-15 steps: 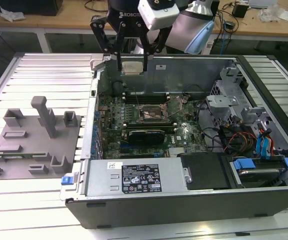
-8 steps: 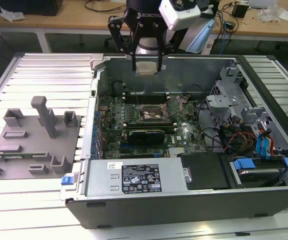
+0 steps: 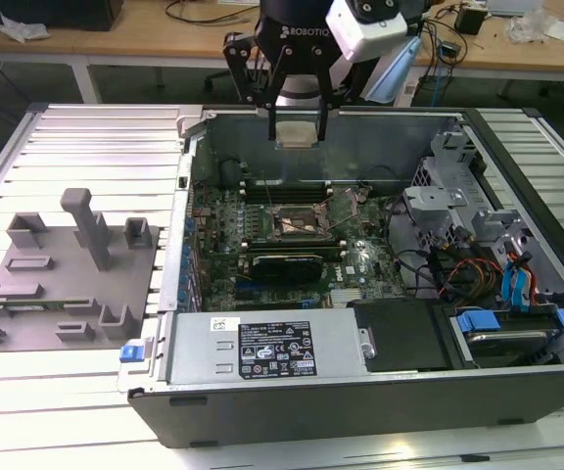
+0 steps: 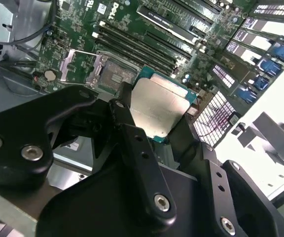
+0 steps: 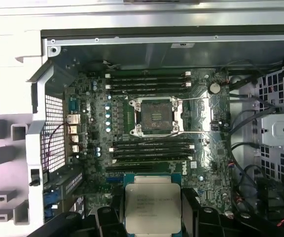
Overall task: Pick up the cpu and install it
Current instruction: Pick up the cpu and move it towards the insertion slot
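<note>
The cpu [image 5: 152, 203] is clamped by two opposite edges between the gripper's [image 3: 298, 135] fingers [image 4: 132, 138], which are closed on it. The arm reaches down from above with the gripper pointing downward over the open computer case [image 3: 360, 401], near its far wall in the exterior view. The chip sits at the fingertips, level, with its silvery metal top facing up toward the wrist. It is square, with its edges roughly parallel to the open motherboard socket [image 5: 155, 116]. It hangs well above the motherboard [image 3: 360, 264], apart from the socket. The grey moulded tray [image 3: 67, 264] lies outside the case, on the exterior view's left.
</note>
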`<state>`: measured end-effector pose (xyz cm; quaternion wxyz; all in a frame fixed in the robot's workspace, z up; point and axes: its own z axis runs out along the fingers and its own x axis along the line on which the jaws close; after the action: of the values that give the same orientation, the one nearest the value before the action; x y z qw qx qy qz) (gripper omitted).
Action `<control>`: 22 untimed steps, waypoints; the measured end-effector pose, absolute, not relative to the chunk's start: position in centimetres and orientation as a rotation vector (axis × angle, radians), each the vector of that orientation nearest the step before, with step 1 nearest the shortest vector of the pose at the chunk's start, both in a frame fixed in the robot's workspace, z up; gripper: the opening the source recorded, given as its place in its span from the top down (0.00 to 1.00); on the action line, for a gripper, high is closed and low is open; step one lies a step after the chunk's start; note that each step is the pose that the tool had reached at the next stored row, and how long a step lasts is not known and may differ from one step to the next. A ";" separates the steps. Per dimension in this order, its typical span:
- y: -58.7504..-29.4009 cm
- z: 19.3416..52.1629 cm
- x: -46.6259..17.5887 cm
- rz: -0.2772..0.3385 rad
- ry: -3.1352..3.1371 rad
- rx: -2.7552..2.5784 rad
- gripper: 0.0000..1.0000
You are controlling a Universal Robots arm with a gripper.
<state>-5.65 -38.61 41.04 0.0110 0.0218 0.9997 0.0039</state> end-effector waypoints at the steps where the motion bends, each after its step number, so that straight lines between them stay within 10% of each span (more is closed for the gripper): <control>1: -38.6 40.8 -5.6 0.012 3.120 0.068 0.45; 22: -38.6 37.8 -5.1 0.011 3.146 0.069 0.45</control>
<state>-5.12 -38.59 37.81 -0.0024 0.0219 0.9998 0.0036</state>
